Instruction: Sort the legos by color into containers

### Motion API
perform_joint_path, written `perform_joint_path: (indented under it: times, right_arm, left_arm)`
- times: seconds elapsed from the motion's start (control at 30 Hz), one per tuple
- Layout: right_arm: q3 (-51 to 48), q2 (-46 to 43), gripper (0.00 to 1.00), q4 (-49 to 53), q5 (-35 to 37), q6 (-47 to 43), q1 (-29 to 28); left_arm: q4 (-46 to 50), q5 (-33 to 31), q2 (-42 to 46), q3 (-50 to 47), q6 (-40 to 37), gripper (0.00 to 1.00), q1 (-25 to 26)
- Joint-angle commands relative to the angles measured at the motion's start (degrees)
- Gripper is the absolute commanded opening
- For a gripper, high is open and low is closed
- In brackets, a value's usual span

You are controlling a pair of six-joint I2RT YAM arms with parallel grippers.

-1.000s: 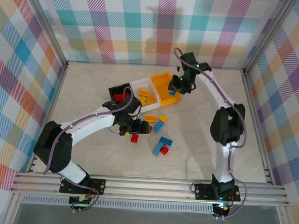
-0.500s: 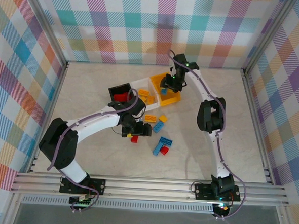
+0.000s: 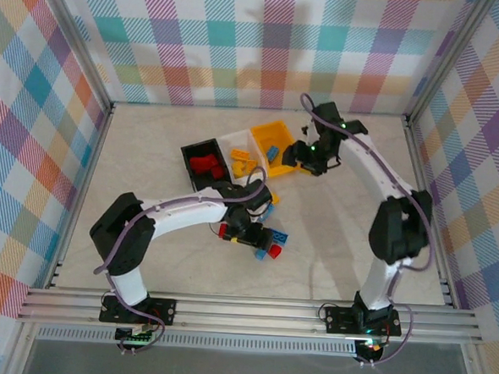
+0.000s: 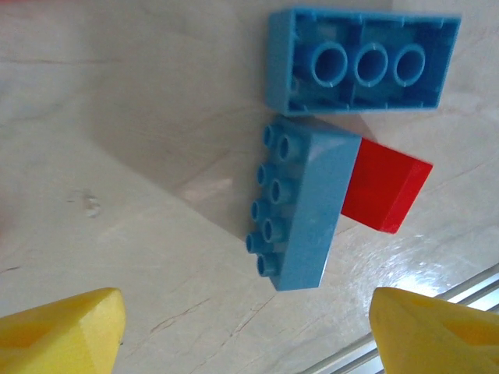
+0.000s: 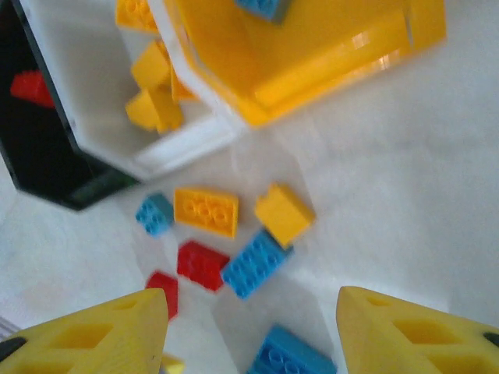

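Note:
Three joined bins sit mid-table: the black bin (image 3: 192, 154) holds red legos, the white bin (image 3: 235, 140) holds yellow ones, and the yellow-orange bin (image 3: 280, 131) holds a blue one (image 3: 273, 151). My left gripper (image 3: 251, 234) hangs open above two blue bricks (image 4: 306, 206) (image 4: 362, 62) and a red brick (image 4: 383, 193); nothing lies between its fingers (image 4: 62, 331). My right gripper (image 3: 301, 158) is open and empty beside the yellow-orange bin's right side. Below it lie loose legos: a yellow plate (image 5: 206, 211), a yellow block (image 5: 284, 213), a blue brick (image 5: 256, 263) and a red brick (image 5: 202, 263).
The loose bricks lie in a patch just in front of the bins, with a red one (image 3: 224, 230) by my left wrist. An aluminium rail (image 3: 250, 310) runs along the table's near edge, and checkered walls enclose the other sides.
My left gripper has swung right and nearer, from the red brick to the blue and red pair. My right gripper has drawn back to the right, off the yellow-orange bin.

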State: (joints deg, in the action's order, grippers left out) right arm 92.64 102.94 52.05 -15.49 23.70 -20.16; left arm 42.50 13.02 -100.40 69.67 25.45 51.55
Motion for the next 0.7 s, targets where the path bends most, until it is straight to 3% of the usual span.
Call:
perform_joint_path:
  times: [0.0, 0.23, 0.5, 0.67]
  right_arm:
    - [-9.86, -4.35, 0.59, -2.72, -1.99, 1.98, 0.43]
    - [-24.17, -14.77, 0.59, -4.41, -3.37, 4.03, 0.21]
    - [-28.94, -19.83, 0.58, -4.42, -3.43, 4.51, 0.18]
    - [-29.34, -20.41, 0.58, -4.50, -3.71, 4.33, 0.21]
  left_arm:
    - [-0.84, -0.13, -2.30, 1.97, -1.60, 0.80, 2.03]
    - [-0.41, -2.16, -6.94, 5.07, -1.17, 0.71, 2.86]
    - [0.68, -3.78, -10.24, 6.11, -1.41, 0.57, 2.85]
    - [1.59, -5.48, -11.26, 7.18, -0.77, 0.38, 2.86]
